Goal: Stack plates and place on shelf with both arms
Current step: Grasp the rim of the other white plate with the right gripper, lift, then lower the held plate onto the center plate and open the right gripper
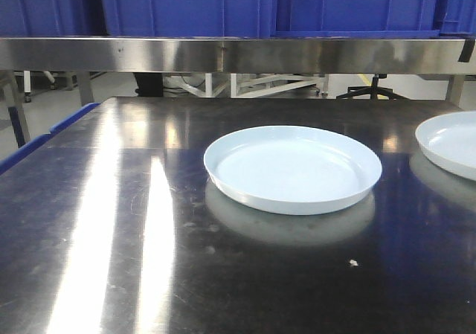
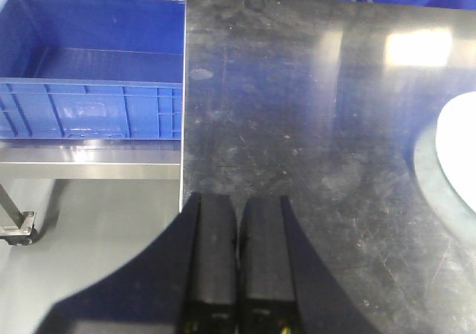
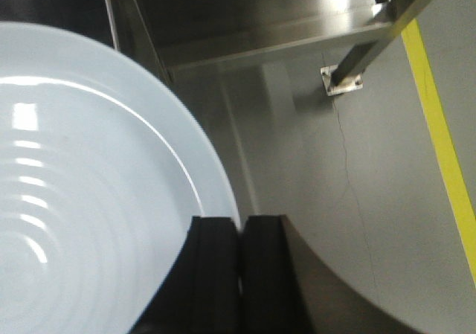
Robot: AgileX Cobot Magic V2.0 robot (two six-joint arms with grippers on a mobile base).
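Front view is showing one plate (image 1: 292, 169) lying at the middle of the table (image 1: 111, 237) and a second plate (image 1: 450, 142) lying toward the table's right edge, with the shelf (image 1: 223, 53) running above the table's far side. Your left gripper (image 2: 238, 233) is hovering over the table's left edge, jaws pressed together on nothing. Your right gripper (image 3: 238, 256) is sitting just beside the second plate's rim, jaws likewise together and empty, so you are needing to part them first, and I judge that pinching the rim and lifting level is giving the cleanest stack.
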